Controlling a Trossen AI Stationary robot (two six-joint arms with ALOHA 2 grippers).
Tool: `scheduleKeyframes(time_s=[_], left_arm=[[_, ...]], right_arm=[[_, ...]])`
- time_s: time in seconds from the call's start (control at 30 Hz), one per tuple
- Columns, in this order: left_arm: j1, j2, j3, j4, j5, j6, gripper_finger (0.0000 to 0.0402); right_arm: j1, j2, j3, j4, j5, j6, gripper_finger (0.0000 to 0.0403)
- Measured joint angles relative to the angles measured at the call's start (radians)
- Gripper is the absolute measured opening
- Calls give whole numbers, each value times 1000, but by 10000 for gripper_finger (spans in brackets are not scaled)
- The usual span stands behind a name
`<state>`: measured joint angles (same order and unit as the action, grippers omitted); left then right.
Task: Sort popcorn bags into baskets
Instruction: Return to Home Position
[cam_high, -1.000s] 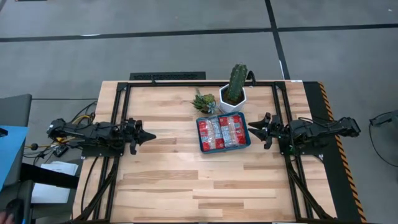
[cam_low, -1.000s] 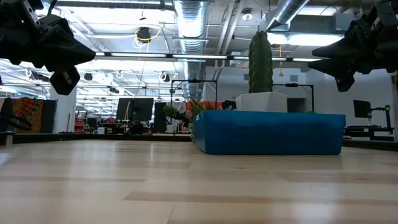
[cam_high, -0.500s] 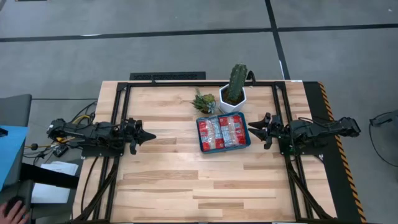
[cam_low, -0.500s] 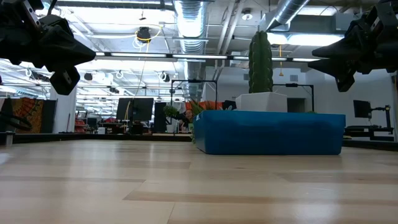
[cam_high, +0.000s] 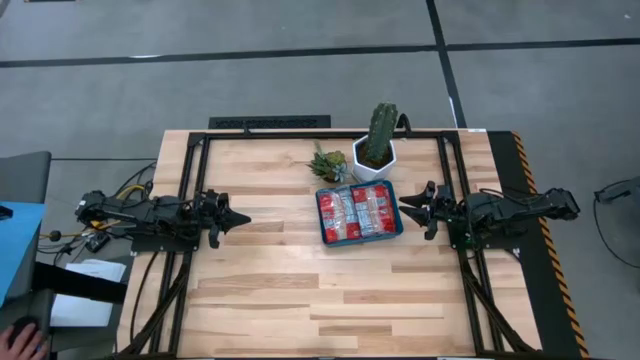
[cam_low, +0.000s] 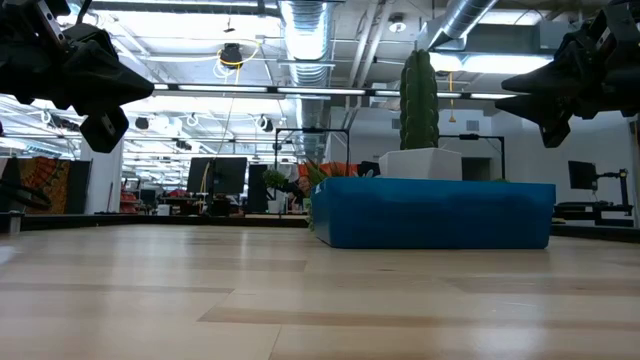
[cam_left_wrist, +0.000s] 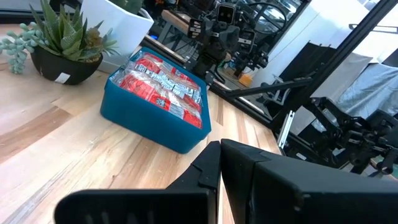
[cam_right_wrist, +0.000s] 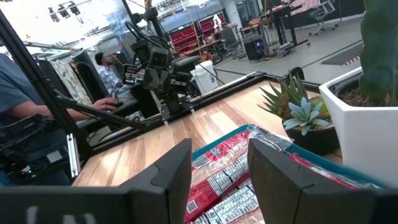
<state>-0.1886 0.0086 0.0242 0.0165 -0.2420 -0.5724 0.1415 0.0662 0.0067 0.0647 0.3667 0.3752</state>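
Several red popcorn bags (cam_high: 357, 213) with white label panels lie flat, side by side, inside the teal-blue tray (cam_low: 430, 215), which rests on the wooden table right of centre. They also show in the left wrist view as bags (cam_left_wrist: 163, 84) in the tray (cam_left_wrist: 149, 121), and close up in the right wrist view as bags (cam_right_wrist: 227, 180). My left gripper (cam_high: 243, 216) hovers shut over the table's left part, pointing at the tray from far off. My right gripper (cam_high: 402, 204) hovers open just off the tray's right edge, above the table, touching nothing.
A white hexagonal pot with a tall cactus (cam_high: 377, 148) stands just behind the tray, and a small succulent (cam_high: 329, 164) stands to its left. Bare wood stretches across the table's left and near parts (cam_high: 300, 290). People sit beyond the table (cam_right_wrist: 109, 78).
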Motion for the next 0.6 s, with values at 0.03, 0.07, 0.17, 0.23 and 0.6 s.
scheduleKeyframes(time_s=[0.03,0.07,0.17,0.23,0.6], left_arm=[[0,0,0,0,0,0,0],[0,0,0,0,0,0,0],[0,0,0,0,0,0,0],[0,0,0,0,0,0,0],[0,0,0,0,0,0,0]], right_arm=[[0,0,0,0,0,0,176],[0,0,0,0,0,0,175],[0,0,0,0,0,0,172],[0,0,0,0,0,0,171],[0,0,0,0,0,0,172]])
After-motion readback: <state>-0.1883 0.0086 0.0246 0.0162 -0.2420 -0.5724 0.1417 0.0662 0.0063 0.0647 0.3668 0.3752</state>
